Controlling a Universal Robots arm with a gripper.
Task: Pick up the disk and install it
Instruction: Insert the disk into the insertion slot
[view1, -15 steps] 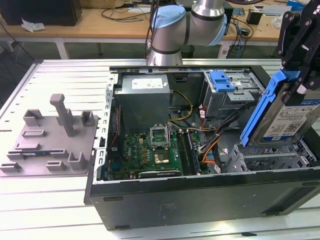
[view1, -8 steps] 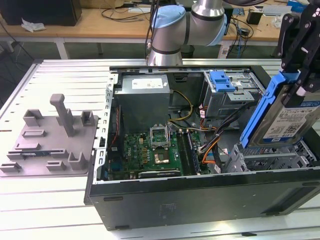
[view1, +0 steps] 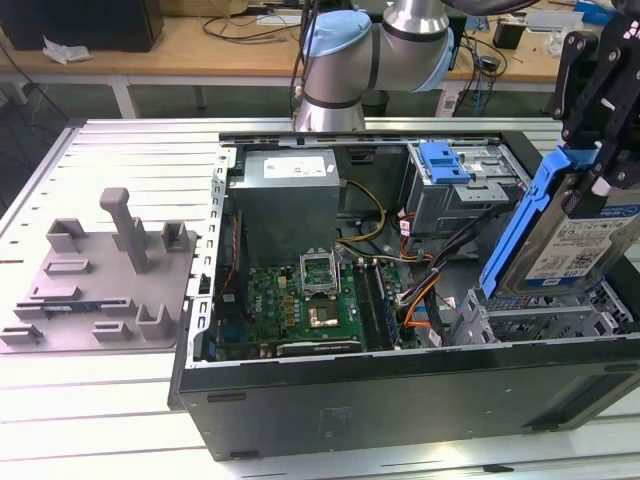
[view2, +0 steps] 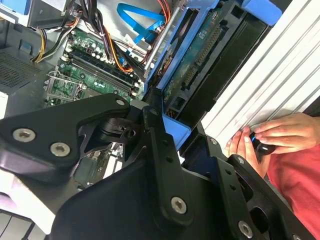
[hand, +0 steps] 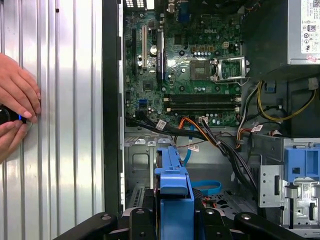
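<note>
Currently the gripper (view1: 597, 172) is pinching the tilted disk (view1: 572, 240) over the open case (view1: 400, 395), probably risking its rails snagging loose cables (view1: 445, 262) or jamming crookedly.

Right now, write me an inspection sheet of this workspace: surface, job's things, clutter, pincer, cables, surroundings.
Surface: ribbed metal table carrying an open computer case.
Job's things: disk with blue rails, held tilted above the case's end at the exterior view's right; not seated in a bay.
Clutter: grey moulded fixture on the table, apart from the case, at the exterior view's left.
Pincer: pincer shut on the disk's upper end.
Cables: orange, black and yellow wire bundles beside the motherboard; blue flat cable on the case floor.
Surroundings: a person's hands on the table beside the case, holding a small dark object; wooden workbench behind.
</note>
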